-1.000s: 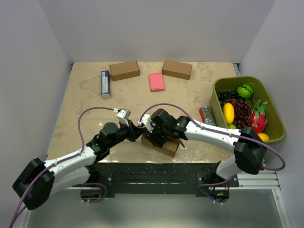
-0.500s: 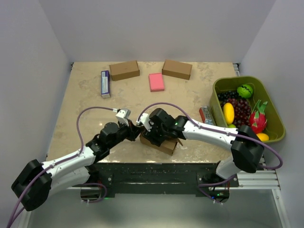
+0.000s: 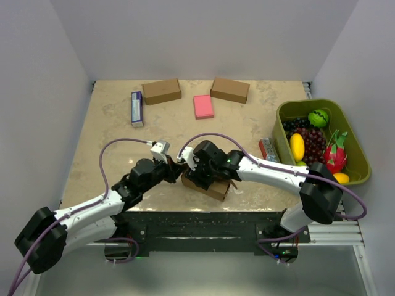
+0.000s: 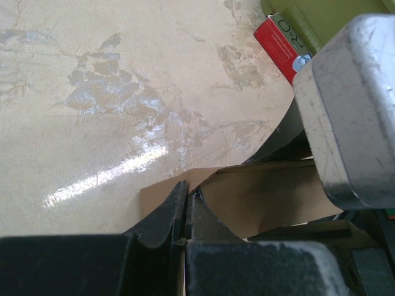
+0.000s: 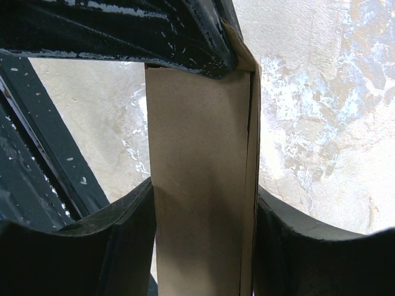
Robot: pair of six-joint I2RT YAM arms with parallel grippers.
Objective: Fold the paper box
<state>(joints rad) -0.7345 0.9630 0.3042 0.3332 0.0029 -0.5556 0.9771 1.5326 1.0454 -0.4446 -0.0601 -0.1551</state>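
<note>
The paper box (image 3: 217,190) is brown cardboard, partly folded, and lies at the table's near edge. My right gripper (image 3: 200,175) grips it across its narrow side. In the right wrist view both fingers press the flanks of the paper box (image 5: 200,154), with the right gripper (image 5: 203,191) shut on it. My left gripper (image 3: 179,172) comes in from the left with its fingers shut. In the left wrist view the left gripper's (image 4: 186,200) tips touch a fold of the paper box's flap (image 4: 265,197). The left fingers (image 5: 154,37) also show at the top of the right wrist view.
Two ready-made brown boxes (image 3: 162,91) (image 3: 229,90) and a pink pad (image 3: 203,106) sit at the back. A blue-white carton (image 3: 137,108) lies back left. A green bin (image 3: 311,106) of fruit stands right, a red packet (image 3: 269,150) beside it. The table's near edge (image 3: 185,209) runs just below the box.
The right gripper and the paper box have shifted slightly left toward the left gripper. Over the last half second nothing has visibly moved.
</note>
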